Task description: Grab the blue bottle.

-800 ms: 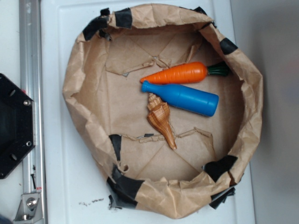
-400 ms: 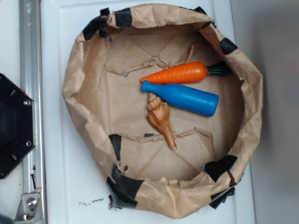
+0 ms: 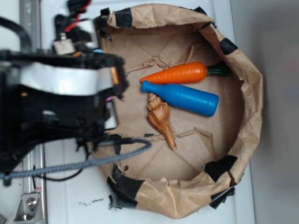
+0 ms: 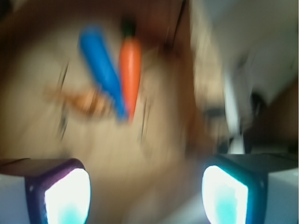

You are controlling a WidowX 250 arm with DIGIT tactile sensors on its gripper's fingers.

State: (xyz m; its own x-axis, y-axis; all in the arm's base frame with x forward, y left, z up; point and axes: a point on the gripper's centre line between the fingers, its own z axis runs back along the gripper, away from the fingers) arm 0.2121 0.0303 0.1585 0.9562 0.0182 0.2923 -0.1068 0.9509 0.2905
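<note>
- Blue bottle point(image 3: 182, 98) lies inside the paper basin point(image 3: 79, 70), between carrot point(image 3: 180, 73) and seashell point(image 3: 161, 119), toward its far rim.
- Tool point(image 4: 145, 193), fingers spread and empty, hovers well apart from it.

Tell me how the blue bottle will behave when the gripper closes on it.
The blue bottle looks rigid and smooth, so it will probably not flex but may slip. Lying on its round side on the paper liner, it could roll. The carrot and seashell at its neck might get nudged.
</note>
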